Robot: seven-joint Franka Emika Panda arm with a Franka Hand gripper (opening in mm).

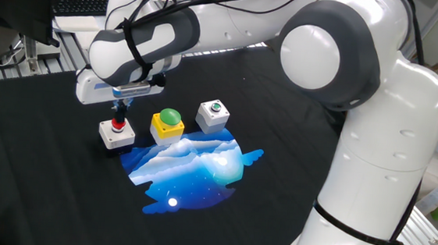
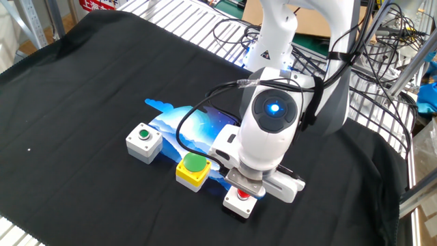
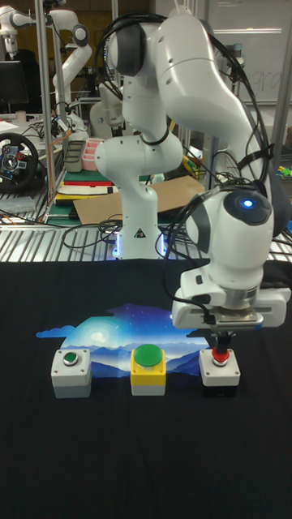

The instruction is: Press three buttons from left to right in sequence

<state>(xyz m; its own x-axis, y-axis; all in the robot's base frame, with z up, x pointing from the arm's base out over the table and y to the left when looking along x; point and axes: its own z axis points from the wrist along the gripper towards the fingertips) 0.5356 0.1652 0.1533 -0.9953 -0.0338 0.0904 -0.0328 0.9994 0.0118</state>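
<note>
Three buttons stand in a row on the black cloth. The red-capped white box (image 1: 116, 135) (image 2: 242, 203) (image 3: 220, 371) is at one end. The big green dome on a yellow box (image 1: 168, 124) (image 2: 194, 168) (image 3: 148, 365) is in the middle. The small green cap on a white box (image 1: 213, 115) (image 2: 144, 142) (image 3: 70, 370) is at the other end. My gripper (image 1: 119, 117) (image 3: 219, 346) points straight down over the red cap. Its fingers are shut together, with the tips on the cap. In the other fixed view the hand hides the fingertips.
A blue and white printed patch (image 1: 192, 167) lies on the cloth beside the buttons. Metal grating with cables (image 2: 355, 41) borders the table behind the arm's base (image 3: 134, 231). A keyboard (image 1: 79, 3) sits off the cloth's far edge.
</note>
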